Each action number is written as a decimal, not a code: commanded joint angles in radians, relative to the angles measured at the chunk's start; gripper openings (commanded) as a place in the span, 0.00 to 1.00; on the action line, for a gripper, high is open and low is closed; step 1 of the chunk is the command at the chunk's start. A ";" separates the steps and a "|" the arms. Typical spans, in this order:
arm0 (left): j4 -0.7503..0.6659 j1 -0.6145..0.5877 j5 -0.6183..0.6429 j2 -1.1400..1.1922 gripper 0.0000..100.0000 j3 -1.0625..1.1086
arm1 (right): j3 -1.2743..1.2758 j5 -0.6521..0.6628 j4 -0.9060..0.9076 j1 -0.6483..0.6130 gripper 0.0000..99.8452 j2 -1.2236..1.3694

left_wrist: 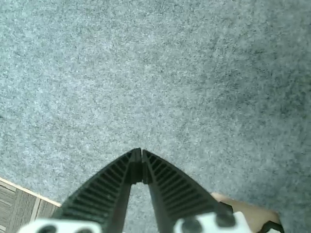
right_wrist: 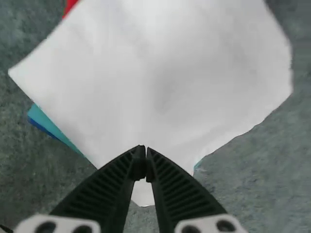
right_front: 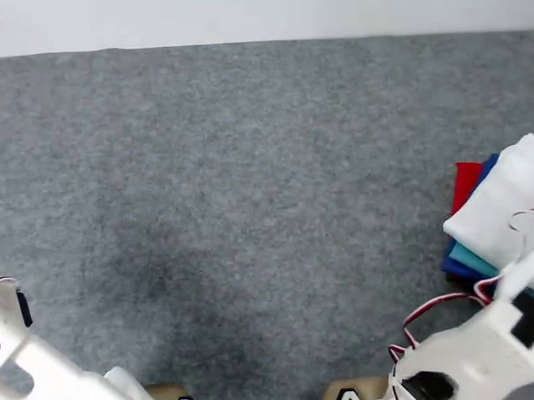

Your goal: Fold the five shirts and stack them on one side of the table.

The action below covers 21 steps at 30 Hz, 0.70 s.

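A stack of folded shirts lies at the table's right edge, with a white shirt [right_front: 506,203] on top and teal [right_front: 472,260], blue [right_front: 485,168] and red [right_front: 466,182] layers showing beneath it. In the right wrist view the white shirt [right_wrist: 160,82] spreads below my right gripper [right_wrist: 142,167], whose black fingers are shut and hold nothing above the stack. A teal edge [right_wrist: 46,124] and a red corner [right_wrist: 71,6] peek out from under the white. My left gripper [left_wrist: 141,167] is shut and hovers over bare grey felt at the near left.
The grey felt table [right_front: 248,183] stretches wide across the middle and left. The white arm bodies sit at the near left [right_front: 44,374] and near right [right_front: 486,350], the right one with red and white wires. A wooden table edge [left_wrist: 22,204] shows near the left gripper.
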 commanded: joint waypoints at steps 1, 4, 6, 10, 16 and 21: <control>0.008 -0.002 -0.009 -0.020 0.00 -0.004 | -0.046 0.006 0.030 -0.070 0.01 -0.111; 0.008 -0.002 -0.009 -0.020 0.00 -0.004 | -0.011 0.000 0.050 -0.130 0.01 -0.104; 0.008 -0.002 -0.009 -0.020 0.00 -0.004 | 0.049 -0.051 0.047 -0.171 0.01 -0.085; 0.008 -0.002 -0.009 -0.020 0.00 -0.004 | 0.189 -0.104 -0.001 -0.234 0.01 0.005; 0.008 -0.006 -0.009 -0.020 0.00 -0.004 | 0.247 -0.109 -0.042 -0.237 0.01 0.147; 0.008 -0.003 -0.009 -0.020 0.00 -0.004 | 0.178 -0.107 0.001 -0.239 0.01 0.108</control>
